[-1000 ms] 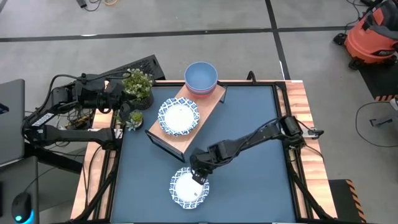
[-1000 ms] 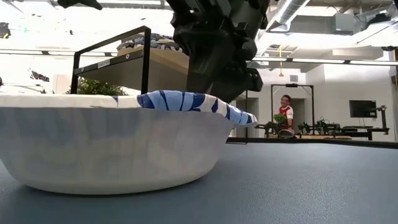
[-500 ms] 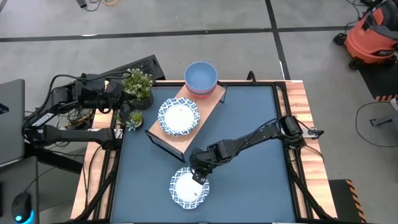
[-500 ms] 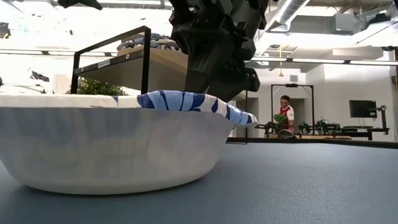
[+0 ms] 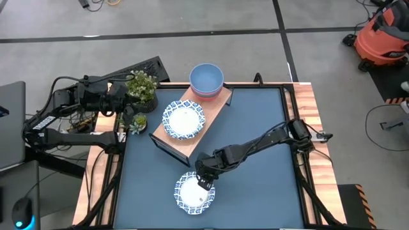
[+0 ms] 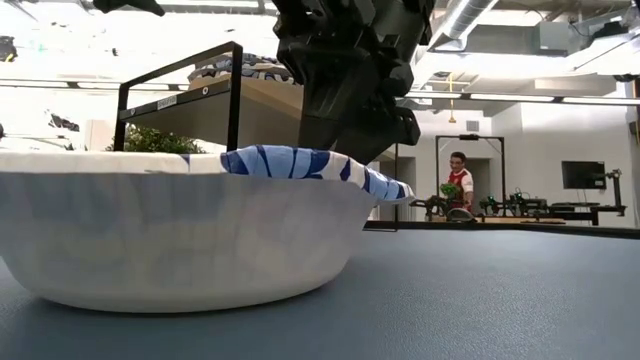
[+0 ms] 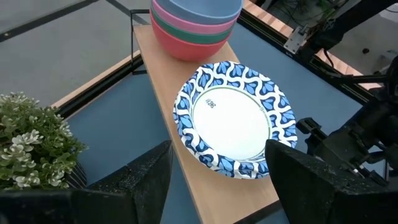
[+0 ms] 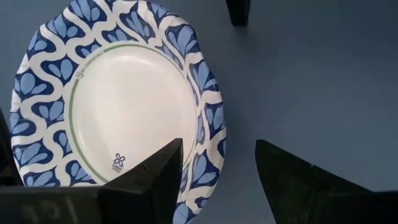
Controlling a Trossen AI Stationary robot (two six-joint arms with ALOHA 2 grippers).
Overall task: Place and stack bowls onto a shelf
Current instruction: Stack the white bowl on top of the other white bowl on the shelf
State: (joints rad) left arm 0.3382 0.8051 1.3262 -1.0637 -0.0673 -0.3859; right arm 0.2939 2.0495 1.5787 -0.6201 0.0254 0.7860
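Note:
A white bowl with a blue patterned rim [image 5: 192, 195] [image 8: 124, 106] [image 6: 170, 230] rests on its base on the dark blue tabletop near the near edge. My right gripper [image 5: 203, 181] [image 8: 219, 149] is open above the bowl's far-right rim, one finger over the inside and one outside. The light-wood shelf [image 5: 214, 110] [image 7: 158, 74] carries another patterned white bowl [image 5: 184, 120] [image 7: 233, 118] and a stack of small bowls [image 5: 206, 78] [image 7: 196, 25], light blue on top. My left gripper [image 5: 118, 96] [image 7: 217, 155] waits open over the table's left edge.
Two potted plants [image 5: 142, 86] [image 5: 135, 121] stand at the table's far-left corner beside the shelf. Bare blue tabletop [image 5: 255, 121] lies right of the shelf. Wooden rails [image 5: 307, 128] line the table's sides. A person [image 6: 458, 180] stands far off in the room.

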